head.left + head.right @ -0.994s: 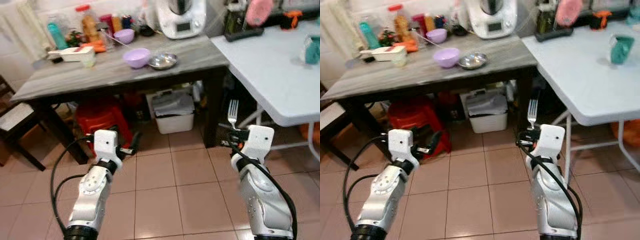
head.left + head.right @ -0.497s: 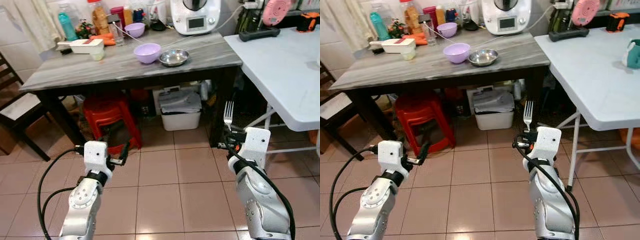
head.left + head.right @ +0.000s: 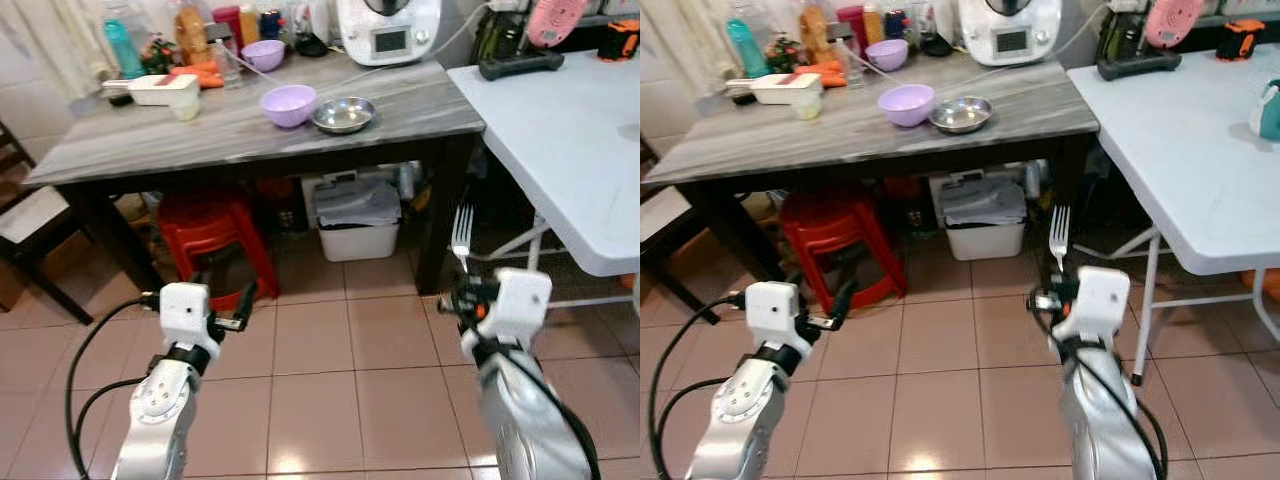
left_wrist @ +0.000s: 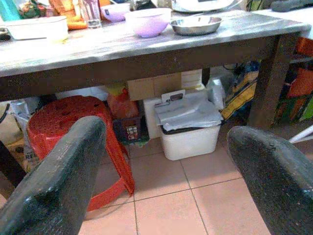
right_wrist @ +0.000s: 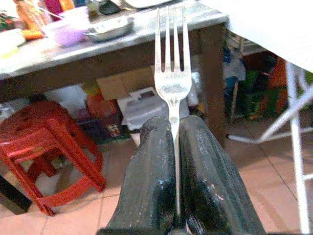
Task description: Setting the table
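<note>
Over the tiled floor [image 3: 330, 390], before a dark wooden table [image 3: 240, 125]. On the left: left gripper [image 3: 236, 305] held low, black fingers [image 4: 58, 186] spread wide apart, nothing between them, pointing toward a red plastic stool [image 3: 215, 235] under the table. Just right of the stool, a white lidded bin [image 3: 358, 220], also beneath the tabletop. On the tabletop, toward its left end, a white tray [image 3: 160, 90] with bottles [image 3: 115, 45] behind it; further along, a lilac bowl [image 3: 288, 104] just beside a shallow steel dish [image 3: 344, 114]; a smaller purple bowl [image 3: 264, 53] further back, a white kitchen appliance [image 3: 388, 28] at the rear. On the right: right gripper [image 3: 462, 292] raised before its silver arm, fingers [image 5: 151, 176] pressed together on the handle of a fork [image 3: 461, 232], held upright, tines up, in the air in front of the table's right leg. Far right: a white folding table [image 3: 560, 140], touching the wooden one's end, with a teal cup [image 3: 1270, 108] on it.
</note>
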Controlling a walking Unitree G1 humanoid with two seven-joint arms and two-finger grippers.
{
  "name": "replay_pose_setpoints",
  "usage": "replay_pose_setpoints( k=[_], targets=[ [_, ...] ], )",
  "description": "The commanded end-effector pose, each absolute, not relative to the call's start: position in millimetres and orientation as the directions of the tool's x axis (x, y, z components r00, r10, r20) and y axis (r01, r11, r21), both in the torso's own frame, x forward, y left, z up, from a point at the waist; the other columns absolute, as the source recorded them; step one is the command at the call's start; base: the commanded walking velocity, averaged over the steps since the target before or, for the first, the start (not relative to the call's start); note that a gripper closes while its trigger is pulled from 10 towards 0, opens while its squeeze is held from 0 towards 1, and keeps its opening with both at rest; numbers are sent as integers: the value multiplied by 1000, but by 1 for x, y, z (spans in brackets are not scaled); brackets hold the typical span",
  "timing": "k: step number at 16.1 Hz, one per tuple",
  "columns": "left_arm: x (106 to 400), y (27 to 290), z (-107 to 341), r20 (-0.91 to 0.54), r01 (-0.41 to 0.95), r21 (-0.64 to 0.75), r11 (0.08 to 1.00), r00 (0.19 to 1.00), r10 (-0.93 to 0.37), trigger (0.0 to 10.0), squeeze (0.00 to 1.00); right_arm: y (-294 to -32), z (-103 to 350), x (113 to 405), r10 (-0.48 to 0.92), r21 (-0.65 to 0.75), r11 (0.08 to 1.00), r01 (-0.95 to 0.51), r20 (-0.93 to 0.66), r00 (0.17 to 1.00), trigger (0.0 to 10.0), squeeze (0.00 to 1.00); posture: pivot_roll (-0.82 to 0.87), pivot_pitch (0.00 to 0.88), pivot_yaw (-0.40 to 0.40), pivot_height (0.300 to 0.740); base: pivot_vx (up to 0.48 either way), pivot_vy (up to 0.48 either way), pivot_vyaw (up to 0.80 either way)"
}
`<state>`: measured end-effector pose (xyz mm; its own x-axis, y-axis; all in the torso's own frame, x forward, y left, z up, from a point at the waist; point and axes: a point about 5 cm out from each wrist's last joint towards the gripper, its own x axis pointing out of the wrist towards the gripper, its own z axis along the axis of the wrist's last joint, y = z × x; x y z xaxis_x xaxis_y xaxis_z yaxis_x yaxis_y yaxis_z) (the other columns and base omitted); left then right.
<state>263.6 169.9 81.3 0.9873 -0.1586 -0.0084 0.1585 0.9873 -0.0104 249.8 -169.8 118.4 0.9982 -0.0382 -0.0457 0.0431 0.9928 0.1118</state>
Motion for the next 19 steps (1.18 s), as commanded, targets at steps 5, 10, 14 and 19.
replay_pose_setpoints(
  k=[5,10,14,19],
  targets=[
    [258,180,83,-21,128,-10,992,992,-128,10000,0,-174,123,233,-36,68,997,37,-14,999,10000,0,-85,0,137,740,278,0,0],
    [258,177,84,-23,150,-24,988,988,-151,10000,0,-170,124,235,-32,81,996,32,-10,999,10000,0,-81,0,138,740,328,0,285],
    [257,176,85,-25,158,-28,987,987,-159,10000,0,-170,123,236,-30,85,996,31,-16,999,10000,0,-77,0,140,740,356,0,0],
    [258,174,85,-29,176,-34,984,984,-177,10000,0,-169,122,237,-37,105,994,39,-21,999,10000,0,-82,0,148,740,365,0,-320]
  ],
)
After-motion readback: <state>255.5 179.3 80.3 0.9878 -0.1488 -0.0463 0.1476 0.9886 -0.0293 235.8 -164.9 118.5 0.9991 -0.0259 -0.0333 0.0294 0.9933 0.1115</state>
